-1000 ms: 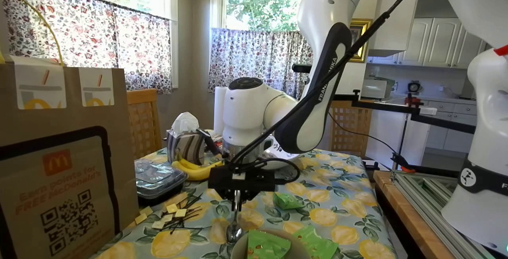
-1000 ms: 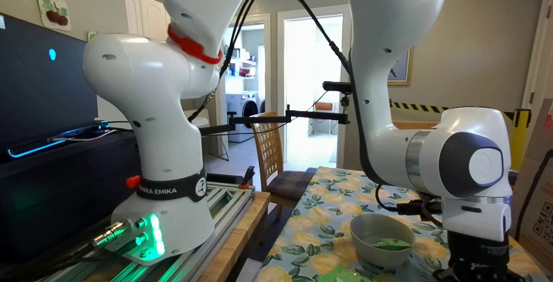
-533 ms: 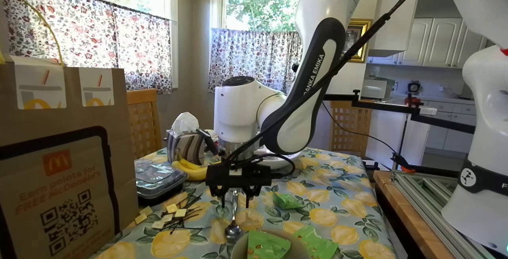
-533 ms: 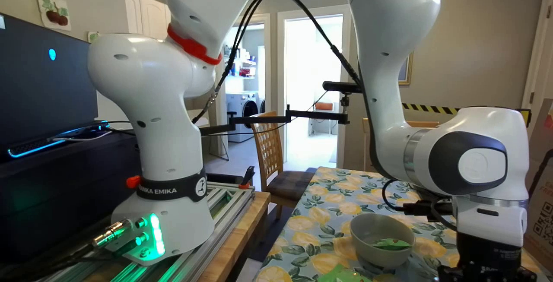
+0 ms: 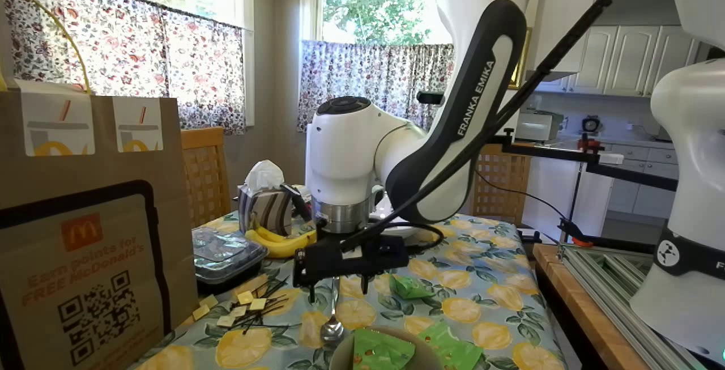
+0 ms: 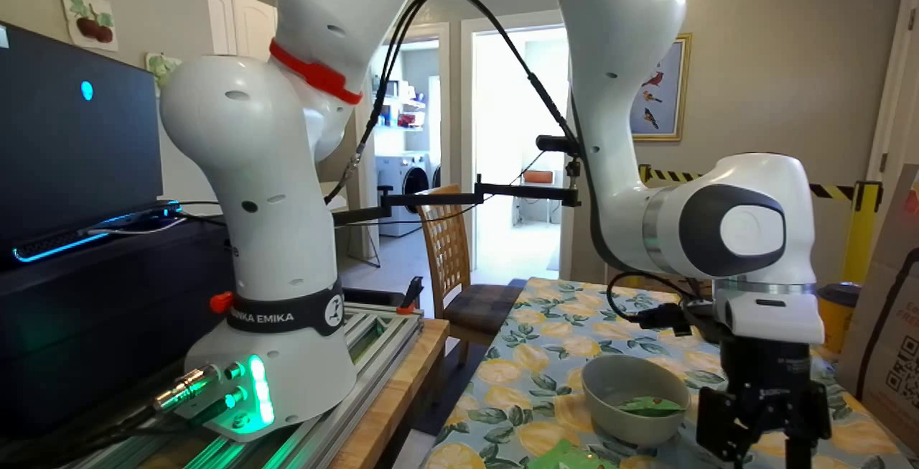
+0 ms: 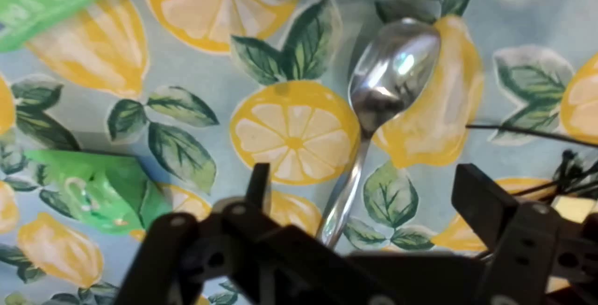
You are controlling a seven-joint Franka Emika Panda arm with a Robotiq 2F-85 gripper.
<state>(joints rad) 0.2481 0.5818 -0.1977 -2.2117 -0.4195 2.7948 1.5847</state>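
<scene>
The lemon-patterned tabletop (image 7: 182,71) fills the wrist view. Above it, the tool (image 7: 362,174) stands in the lower half, jaws spread wide and empty. A metal spoon (image 7: 371,116) lies near the centre, its handle slanting down between the fingers (image 7: 258,186), apart from both.

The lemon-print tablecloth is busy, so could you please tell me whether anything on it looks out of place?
Yes: beside the lidded plastic container, thin dark sticks and pale square pieces lie strewn at odd angles, as if dropped. The metal spoon looks undamaged where visible; no liquid spill shows.
</scene>
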